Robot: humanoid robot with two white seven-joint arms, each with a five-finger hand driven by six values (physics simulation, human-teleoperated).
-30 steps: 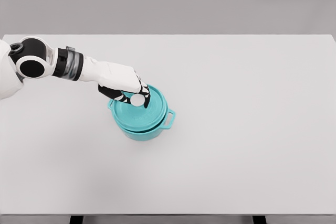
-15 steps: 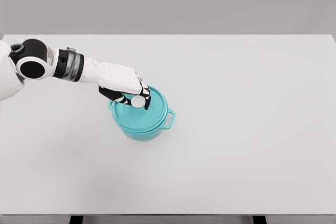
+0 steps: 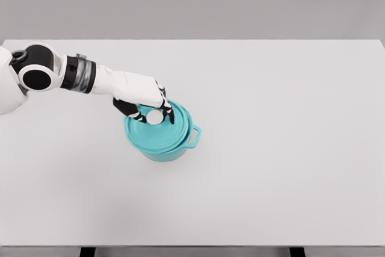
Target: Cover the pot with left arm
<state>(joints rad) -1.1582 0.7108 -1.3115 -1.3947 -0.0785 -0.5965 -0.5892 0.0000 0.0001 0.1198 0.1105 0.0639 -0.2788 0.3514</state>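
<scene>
Left hand (image 3: 144, 102), lid (image 3: 157, 132) lower (on pot (image 3: 174, 151))

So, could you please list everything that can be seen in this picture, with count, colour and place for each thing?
pot: one, teal, on the table left of the middle, one side handle pointing right
lid: one, teal with a pale round knob, lying on top of the pot
table: one, white, fills most of the view
left arm: one, white with dark joints, coming in from the left edge
left hand: one, white and black, fingers opening around the lid's knob
right arm: not in view
</scene>
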